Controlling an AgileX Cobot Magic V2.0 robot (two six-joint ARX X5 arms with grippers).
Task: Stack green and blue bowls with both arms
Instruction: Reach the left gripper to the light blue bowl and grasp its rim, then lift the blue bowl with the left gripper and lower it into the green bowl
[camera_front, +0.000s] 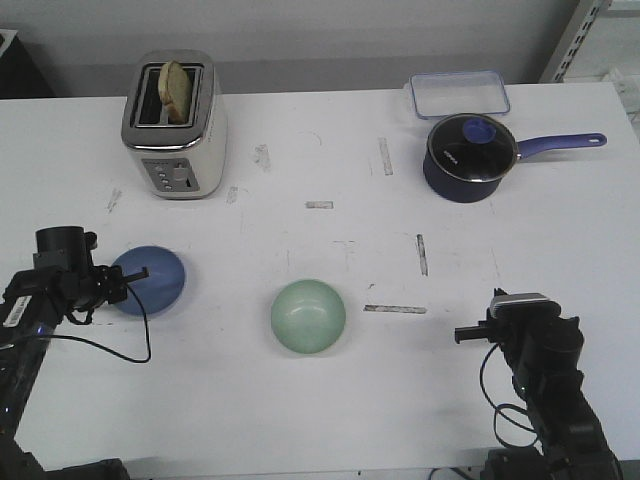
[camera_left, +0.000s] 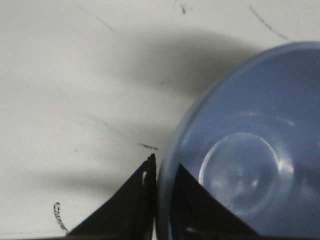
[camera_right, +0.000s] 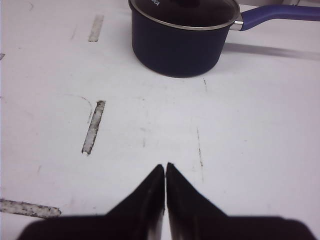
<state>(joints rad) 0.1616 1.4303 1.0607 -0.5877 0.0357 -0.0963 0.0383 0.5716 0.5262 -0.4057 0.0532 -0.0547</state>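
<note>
On white table (camera_front: 330, 420), round matte bowls (camera_front: 308, 316)

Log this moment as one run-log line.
left gripper: fingers astride blue bowl rim, grip unclear | right gripper: shut, empty | green bowl: alone mid-table | stack: not done

White scuffed table (camera_front: 320, 420), grey wall (camera_front: 330, 35) behind.

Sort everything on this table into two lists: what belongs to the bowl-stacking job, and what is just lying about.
Belongs to the job:
- blue bowl, its rim between the fingers of the left hand
- green bowl, alone mid-table
- right hand, shut, holding nothing

Just lying about:
- toaster with a bread slice in it
- navy saucepan with a glass lid
- clear container behind the saucepan
</note>
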